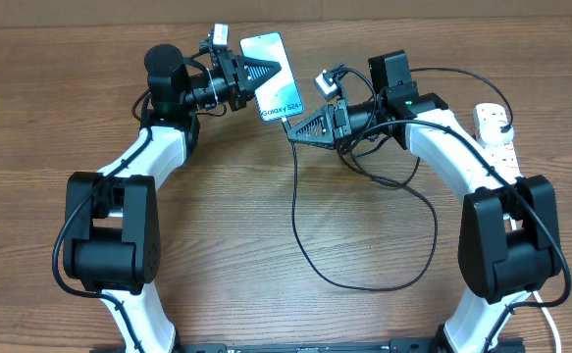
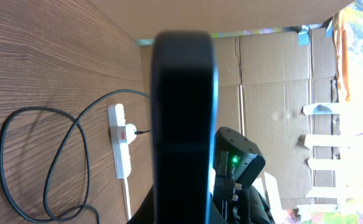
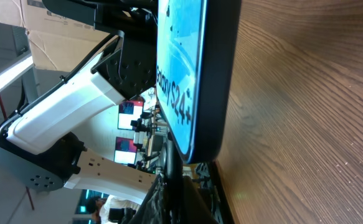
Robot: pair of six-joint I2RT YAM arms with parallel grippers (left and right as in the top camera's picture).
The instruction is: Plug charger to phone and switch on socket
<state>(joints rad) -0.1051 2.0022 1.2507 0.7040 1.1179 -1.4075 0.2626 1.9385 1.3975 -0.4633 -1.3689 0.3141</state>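
Note:
My left gripper (image 1: pixel 264 71) is shut on the phone (image 1: pixel 284 100) and holds it at the far middle of the table, lit blue screen up. In the left wrist view the phone (image 2: pixel 181 118) fills the centre as a dark slab. My right gripper (image 1: pixel 300 127) is shut on the charger's connector end at the phone's near end. In the right wrist view the cable (image 3: pixel 170 167) rises between my fingers (image 3: pixel 181 193) to the phone's (image 3: pixel 190 74) lower edge; whether it is seated I cannot tell. The black cable (image 1: pixel 300 230) loops across the table. The socket (image 1: pixel 496 137) lies at the right edge.
The white power strip (image 2: pixel 120 146) with a red switch mark and the cable loop (image 2: pixel 44 162) show in the left wrist view. The right arm (image 2: pixel 237 162) is close behind the phone. Cardboard boxes stand beyond the table's far edge.

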